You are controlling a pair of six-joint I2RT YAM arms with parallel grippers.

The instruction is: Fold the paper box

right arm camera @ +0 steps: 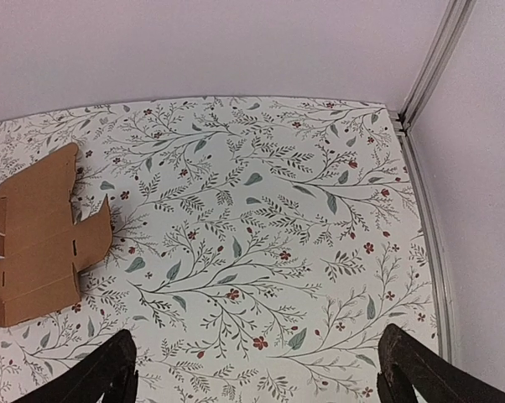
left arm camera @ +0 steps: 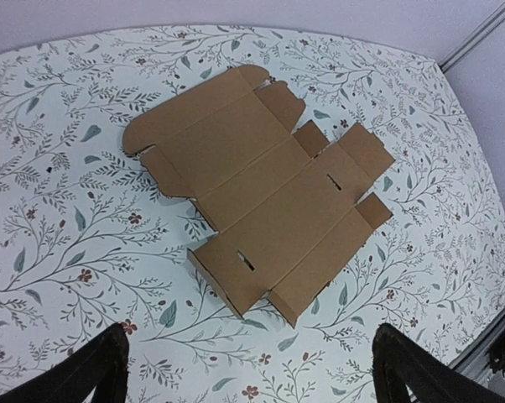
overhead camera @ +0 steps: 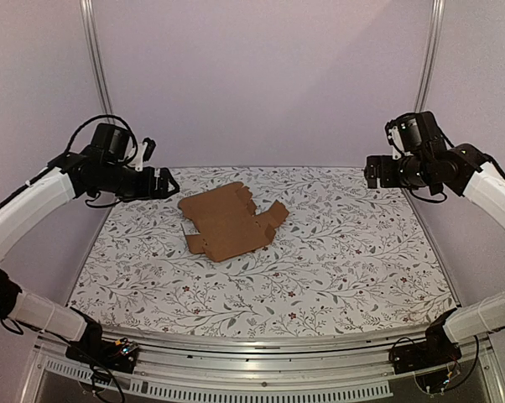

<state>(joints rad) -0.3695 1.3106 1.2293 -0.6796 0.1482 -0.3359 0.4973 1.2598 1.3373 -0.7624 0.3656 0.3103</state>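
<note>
Paper box [overhead camera: 230,220] lies unfolded & flat on the table [overhead camera: 361,277], left of centre toward the far side. It's a die-cut sheet w/ flaps and slots, nothing standing up yet, so folding prob. not begun. Left fingers [left arm camera: 97,369] are spread wide, holding nothing, and hang above the table just beside the sheet's left edge. Right fingers [right arm camera: 110,369] are also spread & empty, up over the far right, well apart from the sheet. Handling, my guess: thin brown card = very light, stiff across the flat areas but bends readily along the scored creases. It'll likely skid on the flowered table top if pushed from one side w/o a hold-down. Not fragile, but a pinch in the wrong spot could dent it or set a stray crease. Best hold is prob. at an edge: the end flaps [left arm camera: 366,180] stick out past the body. The corner panel [left arm camera: 223,281] nearest the left wrist cam looks slightly raised off the table, so a finger might slip under there. Approx. plan: one arm pins the middle, the other lifts a side along its crease. The right-side flaps tilt up too; elsewhere the sheet hugs the table, so it's hard to pick up.
</note>
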